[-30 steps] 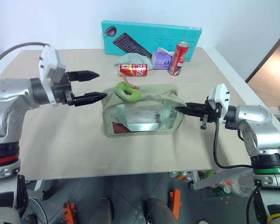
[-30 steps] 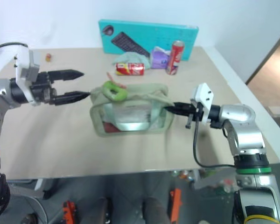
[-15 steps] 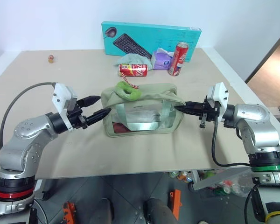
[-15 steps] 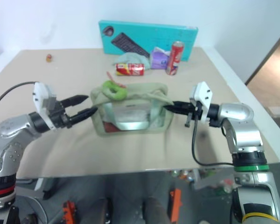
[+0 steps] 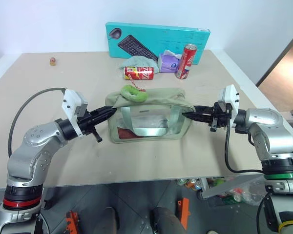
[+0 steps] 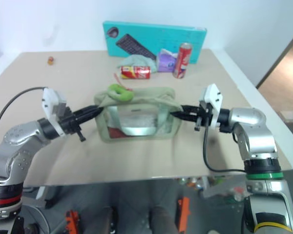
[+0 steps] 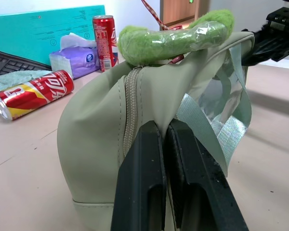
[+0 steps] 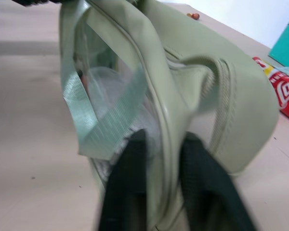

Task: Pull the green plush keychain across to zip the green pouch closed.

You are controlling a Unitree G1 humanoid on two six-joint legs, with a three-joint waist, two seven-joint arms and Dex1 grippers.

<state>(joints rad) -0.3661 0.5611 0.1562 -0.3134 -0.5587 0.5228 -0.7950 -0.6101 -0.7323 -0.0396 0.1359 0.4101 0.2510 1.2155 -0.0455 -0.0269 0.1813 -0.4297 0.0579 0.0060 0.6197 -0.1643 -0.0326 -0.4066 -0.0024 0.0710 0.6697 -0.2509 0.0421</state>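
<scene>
The green pouch (image 5: 151,122) stands mid-table with its clear window toward me. The green plush keychain (image 5: 133,94) lies on top at the pouch's left end, above the zipper (image 7: 130,110). My left gripper (image 5: 109,111) points level at that left end. In the left wrist view its fingers (image 7: 139,168) are pressed together on the end fabric just below the keychain (image 7: 173,41). My right gripper (image 5: 189,115) is at the pouch's right end. In the right wrist view its fingers (image 8: 127,163) stand apart astride the pouch's end seam (image 8: 166,120).
At the back stand a teal keyboard box (image 5: 157,41), a purple tissue pack (image 5: 169,62) and an upright red can (image 5: 187,61). A second red can (image 5: 139,73) lies beside a teal cloth (image 5: 138,61). A small object (image 5: 52,61) sits far left.
My left arm dropped and reached in to the pouch's left end, and its fingers went from wide open to shut. My right gripper stayed put and its fingers parted.
</scene>
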